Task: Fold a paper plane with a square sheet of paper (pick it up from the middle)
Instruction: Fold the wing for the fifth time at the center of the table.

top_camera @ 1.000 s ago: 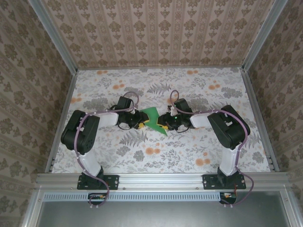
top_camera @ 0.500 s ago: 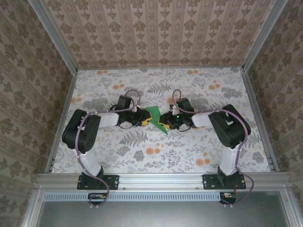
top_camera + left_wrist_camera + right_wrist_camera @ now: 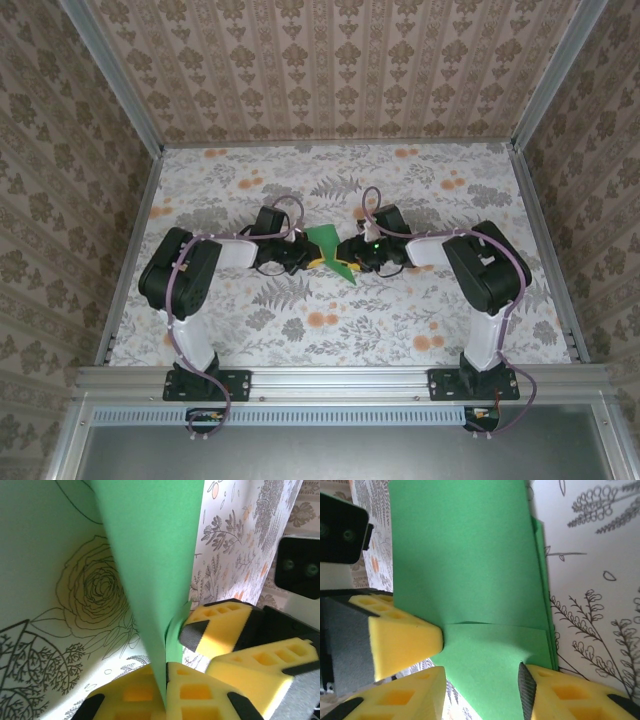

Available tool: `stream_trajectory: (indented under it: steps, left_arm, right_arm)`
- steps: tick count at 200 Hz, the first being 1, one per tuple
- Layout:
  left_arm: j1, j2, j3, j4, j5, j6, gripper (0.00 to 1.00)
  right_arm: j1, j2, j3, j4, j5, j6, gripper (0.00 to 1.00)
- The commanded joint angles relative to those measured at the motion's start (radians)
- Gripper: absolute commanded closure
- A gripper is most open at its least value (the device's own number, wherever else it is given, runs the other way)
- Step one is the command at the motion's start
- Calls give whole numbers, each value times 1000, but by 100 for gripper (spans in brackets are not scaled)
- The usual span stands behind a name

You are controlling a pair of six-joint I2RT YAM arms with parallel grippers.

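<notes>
Floral tabletop (image 3: 420, 200), centre: green paper (image 3: 325, 243) stands between both arms. Left fingers (image 3: 190, 695) pinch its fold; right fingers (image 3: 405, 640) spread around it. You risk the fold springing open on that one-sided hold.

Top view: even, diffuse light, no glare. Faint soft shadows under arms on table (image 3: 400, 300). Sharp throughout.
Left wrist view: table shaded grey-green at upper left. green paper (image 3: 150, 555) close to lens, edges soft.
Right wrist view: paper darker toward upper left, table near-white at right, print lines crisp.
</notes>
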Motion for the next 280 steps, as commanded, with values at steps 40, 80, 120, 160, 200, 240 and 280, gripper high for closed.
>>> stream_trajectory:
  steps: [40, 80, 120, 160, 200, 240, 280]
  left_arm:
    - [-3, -40, 10, -28, -4, -11, 98]
    - [-5, -45, 15, -34, -9, -28, 99]
    - [-5, -58, 22, -39, -8, -46, 99]
    - [-5, -69, 32, -42, -2, -56, 99]
    - [-6, -69, 36, -49, -7, -60, 99]
    - [-5, -69, 37, -50, -7, -65, 100]
    - [-4, -69, 36, -56, -11, -69, 100]
  right_arm:
    - [26, -208, -8, -214, 283, -340, 37]
    - [166, -268, -38, -231, 583, -556, 33]
    - [285, -241, -61, -158, 725, -693, 35]
    - [356, -177, -52, -85, 812, -774, 39]
    - [385, -102, -25, -16, 882, -815, 45]
    - [392, -53, -15, 40, 943, -829, 47]
    - [398, -43, -19, 66, 964, -849, 57]
